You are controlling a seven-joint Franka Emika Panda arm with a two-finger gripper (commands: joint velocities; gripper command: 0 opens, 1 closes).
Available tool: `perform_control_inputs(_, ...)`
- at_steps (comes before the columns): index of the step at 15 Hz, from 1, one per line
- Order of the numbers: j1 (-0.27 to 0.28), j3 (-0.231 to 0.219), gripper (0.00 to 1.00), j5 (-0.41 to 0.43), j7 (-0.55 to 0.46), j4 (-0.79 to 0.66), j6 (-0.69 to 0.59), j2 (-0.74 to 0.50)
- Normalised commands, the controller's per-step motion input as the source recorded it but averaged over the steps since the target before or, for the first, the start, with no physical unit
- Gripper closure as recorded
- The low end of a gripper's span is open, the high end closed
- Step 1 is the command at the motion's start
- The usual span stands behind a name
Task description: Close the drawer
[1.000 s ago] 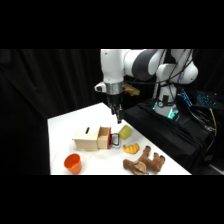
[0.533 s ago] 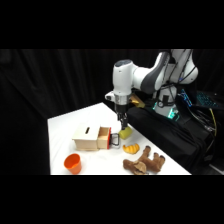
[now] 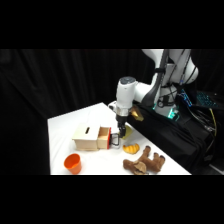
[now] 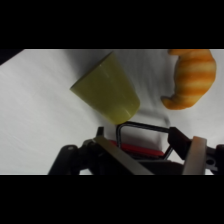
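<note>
The drawer [image 3: 104, 138] has a reddish-orange front and stands pulled out of the right side of a pale tan wooden box [image 3: 86, 138]. Its black loop handle [image 3: 114, 141] points toward the arm. My gripper [image 3: 120, 135] hangs straight down at the drawer front, right at the handle. In the wrist view the loop handle [image 4: 143, 131] and a strip of the red drawer front [image 4: 142, 149] lie between my two dark fingertips [image 4: 178, 138]. The gripper [image 4: 139, 138] is open and straddles the handle.
A yellow-green cup [image 4: 106, 88] lies on its side just beyond the handle, with an orange striped toy [image 4: 190, 76] beside it. An orange cup [image 3: 73, 163] stands near the table's front edge. A brown plush toy [image 3: 145, 161] lies at the front right.
The arm has moved back toward its base and come down. The gripper dropped from above the box to the level of the drawer's handle.
</note>
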Motion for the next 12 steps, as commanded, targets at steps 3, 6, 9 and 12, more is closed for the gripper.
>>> perform_control_inputs(3,0.355,-0.418,0.0,-0.236,0.33,0.21,0.26,0.24)
perform_control_inputs(6,0.217,-0.271,0.0,0.005,0.09,0.24,0.19,0.26)
perform_control_inputs(9,-0.037,0.01,0.0,0.318,-0.23,0.28,0.07,0.29)
perform_control_inputs(12,-0.135,0.092,0.0,0.384,-0.36,0.36,-0.05,0.25)
